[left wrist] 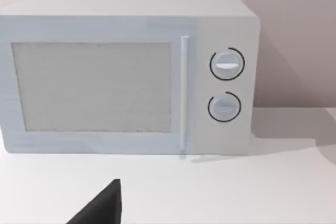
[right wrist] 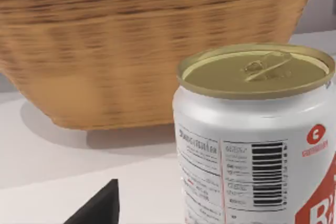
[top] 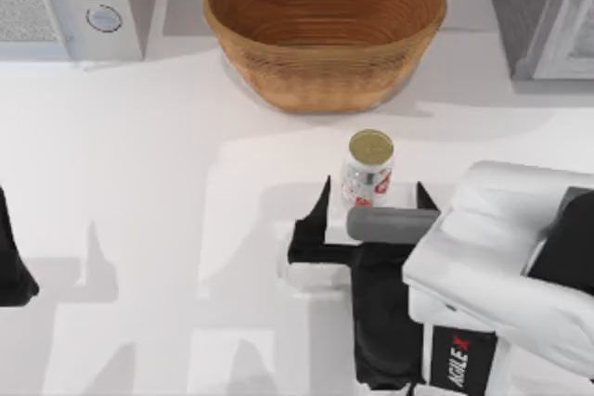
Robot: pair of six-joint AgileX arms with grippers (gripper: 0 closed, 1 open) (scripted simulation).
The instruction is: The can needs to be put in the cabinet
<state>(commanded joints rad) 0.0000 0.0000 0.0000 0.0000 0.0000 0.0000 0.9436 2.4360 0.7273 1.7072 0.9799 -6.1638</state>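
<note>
The right gripper (top: 373, 203) sat low at the near right of the table (top: 167, 229), its 2 black fingers (top: 316, 220) spread apart with the tips pointing toward the far side. The can (top: 368, 170) stood upright on the table between those fingertips, touching neither as far as the top view showed. From the right wrist view the can (right wrist: 257, 140) loomed close, its dull gold top and pull tab facing up, a barcode and red marks on its silver-white side, and 1 dark fingertip (right wrist: 100, 205) showed beside it.

Just beyond the can rose the woven basket (top: 325, 30), near it but apart, at the far middle of the table.

The left gripper (top: 11, 266) was parked at the table's left edge, well apart from the can; I could not tell how its fingers stood. Its wrist view faced the white microwave (left wrist: 126, 74), door shut, 2 round dials at its side. At the far right corner stood the grey cabinet (top: 543, 11).
</note>
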